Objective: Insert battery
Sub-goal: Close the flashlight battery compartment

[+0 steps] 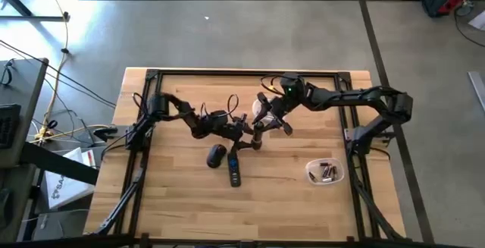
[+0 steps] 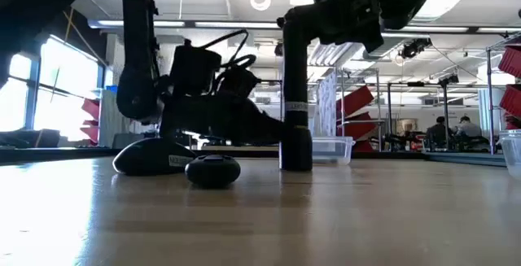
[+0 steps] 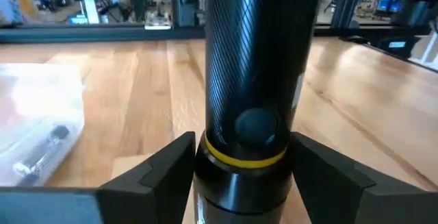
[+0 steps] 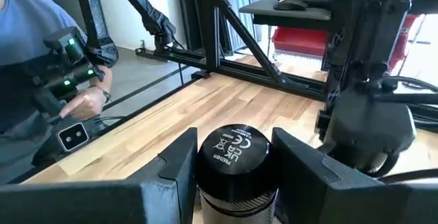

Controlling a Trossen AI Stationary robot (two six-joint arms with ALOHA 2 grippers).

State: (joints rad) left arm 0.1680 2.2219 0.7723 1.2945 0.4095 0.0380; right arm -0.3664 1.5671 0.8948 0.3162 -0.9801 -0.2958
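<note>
Wooden desk (image 1: pixel 174 202) with black perimeter frame (image 1: pixel 242 72). Person in blue sleeve (image 4: pixel 27 53) beyond desk edge, hand (image 4: pixel 82 102) beside green-lit device (image 4: pixel 65 66).

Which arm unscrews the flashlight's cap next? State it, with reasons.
Right, probably. The right gripper grips the cap at the top, while the left gripper clamps the upright flashlight lower down, steadying it.

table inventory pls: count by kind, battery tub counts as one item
Flashlight, upright, held by left gripper and right gripper: 1
Black oval item: 1
Black stick-shaped device: 1
Clear tub of batteries, too small to count: 1
Second clear container, behind the flashlight: 1
Total: 5
</note>
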